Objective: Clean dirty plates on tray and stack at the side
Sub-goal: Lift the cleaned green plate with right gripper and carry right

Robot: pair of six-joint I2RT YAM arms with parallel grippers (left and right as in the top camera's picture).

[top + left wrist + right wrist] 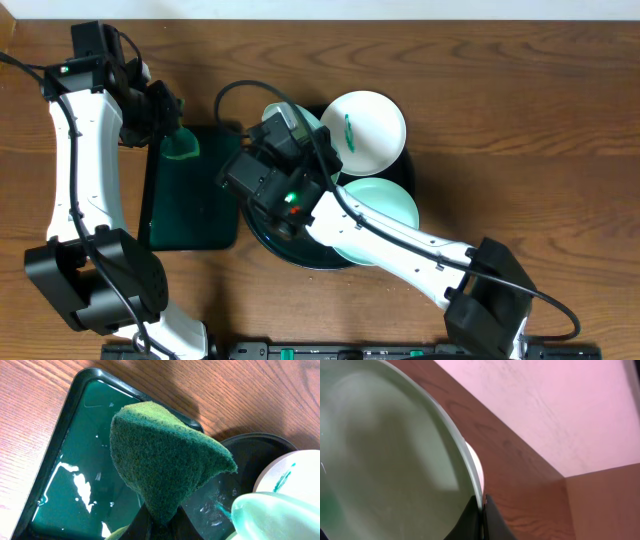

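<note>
My right gripper [482, 506] is shut on the rim of a pale mint plate [385, 455] and holds it tilted above the left part of the round black tray [264, 236]. In the overhead view this held plate [303, 119] shows beside the right gripper [286, 136]. A second plate [366, 128] with a teal smear lies at the tray's far right. A third plate [386, 202] lies at its near right. My left gripper [160, 522] is shut on a green sponge [160, 455] above the rectangular tray, just left of the held plate [272, 510].
The rectangular dark tray [195, 205] holds shallow water [75, 480] and sits left of the round tray. Brown wood tabletop [520, 120] lies to the right and far side. The right arm crosses the round tray's near half.
</note>
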